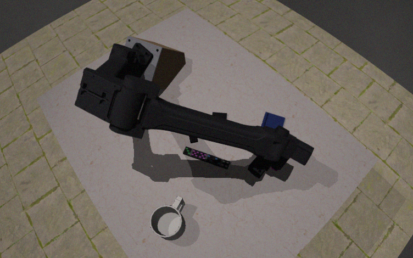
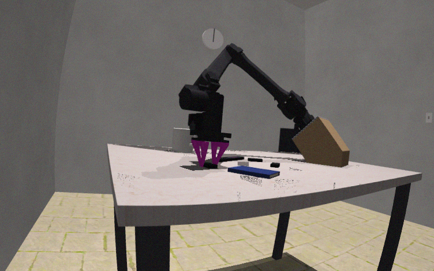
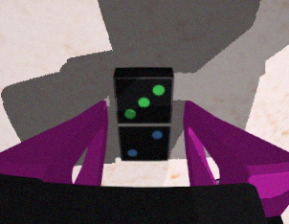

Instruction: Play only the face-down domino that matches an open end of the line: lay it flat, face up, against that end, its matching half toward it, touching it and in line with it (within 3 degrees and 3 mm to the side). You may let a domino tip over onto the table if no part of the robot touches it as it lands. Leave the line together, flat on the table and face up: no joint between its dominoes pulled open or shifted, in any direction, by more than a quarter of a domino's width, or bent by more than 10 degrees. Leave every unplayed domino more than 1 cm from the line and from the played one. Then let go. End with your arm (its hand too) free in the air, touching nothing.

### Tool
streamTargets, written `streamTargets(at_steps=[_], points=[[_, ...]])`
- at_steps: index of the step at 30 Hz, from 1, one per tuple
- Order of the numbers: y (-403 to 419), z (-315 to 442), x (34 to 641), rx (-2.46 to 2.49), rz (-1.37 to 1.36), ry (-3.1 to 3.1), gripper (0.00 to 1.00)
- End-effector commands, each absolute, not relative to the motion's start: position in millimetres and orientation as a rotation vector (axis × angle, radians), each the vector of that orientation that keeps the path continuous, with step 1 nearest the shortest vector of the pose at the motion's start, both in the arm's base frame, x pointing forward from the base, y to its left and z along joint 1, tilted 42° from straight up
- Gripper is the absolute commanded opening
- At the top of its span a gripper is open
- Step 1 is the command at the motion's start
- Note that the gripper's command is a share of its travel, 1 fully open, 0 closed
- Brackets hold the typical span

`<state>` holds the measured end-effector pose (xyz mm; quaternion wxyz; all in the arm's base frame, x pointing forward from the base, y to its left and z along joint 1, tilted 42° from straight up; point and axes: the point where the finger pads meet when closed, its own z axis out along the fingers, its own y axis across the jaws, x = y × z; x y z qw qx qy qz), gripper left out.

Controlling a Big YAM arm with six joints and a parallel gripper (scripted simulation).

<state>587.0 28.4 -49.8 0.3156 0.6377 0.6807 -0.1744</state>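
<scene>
The line of face-up dominoes (image 1: 206, 156) lies on the table under my arm, showing green, magenta and blue pips; it also shows in the exterior view (image 2: 231, 158). A face-up domino (image 3: 144, 115) with three green pips on its far half and two blue pips on its near half lies flat on the table between my fingers. My gripper (image 3: 145, 110) (image 1: 259, 168) (image 2: 208, 158) points straight down over it with purple fingers on either side, and a gap shows at each side. It stands beyond the line's right end. Whether this domino touches the line is hidden by the arm.
Two dark dominoes (image 1: 219, 115) (image 1: 193, 139) peek out beside my forearm. A blue book (image 1: 273, 119) lies close behind the gripper. A grey mug (image 1: 167, 220) stands toward the front. A brown box (image 2: 320, 143) sits by the arm's base.
</scene>
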Motion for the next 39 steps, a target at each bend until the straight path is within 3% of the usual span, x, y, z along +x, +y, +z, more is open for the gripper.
streamTargets(at_steps=[1, 39], points=[[32.2, -50.5, 586.3, 1.667, -0.456, 1.803, 0.44], [34.5, -51.9, 584.7, 1.662, -0.458, 1.81, 0.44]])
